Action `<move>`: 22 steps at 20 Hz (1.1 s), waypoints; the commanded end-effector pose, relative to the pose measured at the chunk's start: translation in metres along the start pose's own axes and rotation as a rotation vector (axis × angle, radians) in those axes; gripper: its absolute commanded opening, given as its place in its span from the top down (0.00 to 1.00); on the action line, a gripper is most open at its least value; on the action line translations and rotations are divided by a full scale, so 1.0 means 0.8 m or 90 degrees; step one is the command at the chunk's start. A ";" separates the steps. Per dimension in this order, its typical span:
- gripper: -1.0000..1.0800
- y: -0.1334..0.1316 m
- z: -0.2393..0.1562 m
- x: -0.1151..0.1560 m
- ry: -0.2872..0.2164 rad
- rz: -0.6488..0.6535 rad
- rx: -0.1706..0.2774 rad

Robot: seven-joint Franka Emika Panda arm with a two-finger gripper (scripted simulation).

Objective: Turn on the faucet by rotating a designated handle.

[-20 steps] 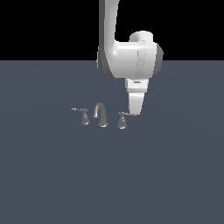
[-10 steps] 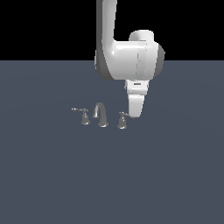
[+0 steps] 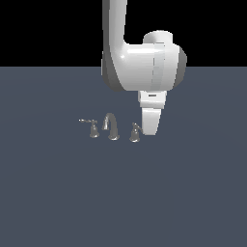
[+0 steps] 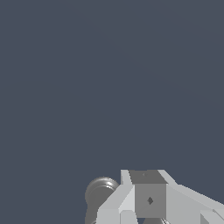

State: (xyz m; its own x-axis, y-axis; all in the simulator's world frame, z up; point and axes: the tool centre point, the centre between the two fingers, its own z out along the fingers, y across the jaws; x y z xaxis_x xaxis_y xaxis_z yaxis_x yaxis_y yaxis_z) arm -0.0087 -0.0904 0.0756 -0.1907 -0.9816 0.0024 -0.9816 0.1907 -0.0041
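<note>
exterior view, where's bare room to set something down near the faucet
The grey floor in front of the faucet is bare, as is either far side. It is crowded only where the claw hangs beside the handle.

the exterior view looks level and slightly down across a flat grey floor (image 3: pixel 58 193) toward a black backdrop, from well back, so the faucet (image 3: pixel 110 127) appears tiny at mid-frame. the arm (image 3: pixel 140 62) hangs in from above, just beside the faucet on the exterior view's right. the wrist view sits on the arm, very near, facing down at the floor (image 4: pixel 109 78), with the gripper (image 4: pixel 148 199) filling one edge and a round metal handle (image 4: pixel 100 192) beside it. both views share the gripper (image 3: pixel 150 126), that handle (image 3: pixel 135 132) and the floor around the faucet.
</note>
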 end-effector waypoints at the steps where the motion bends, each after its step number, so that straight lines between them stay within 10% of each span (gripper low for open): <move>1: 1.00 0.000 0.000 0.000 0.000 0.000 0.000; 11: 1.00 0.034 -0.002 -0.060 -0.002 -0.007 -0.003; 13: 1.00 0.028 0.000 -0.023 0.005 0.020 -0.003; 22: 1.00 0.017 -0.002 -0.100 -0.001 -0.004 -0.003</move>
State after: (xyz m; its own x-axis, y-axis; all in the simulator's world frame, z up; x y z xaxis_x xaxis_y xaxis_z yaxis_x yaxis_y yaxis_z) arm -0.0153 -0.0545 0.0757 -0.2460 -0.9691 0.0184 -0.9692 0.2461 0.0046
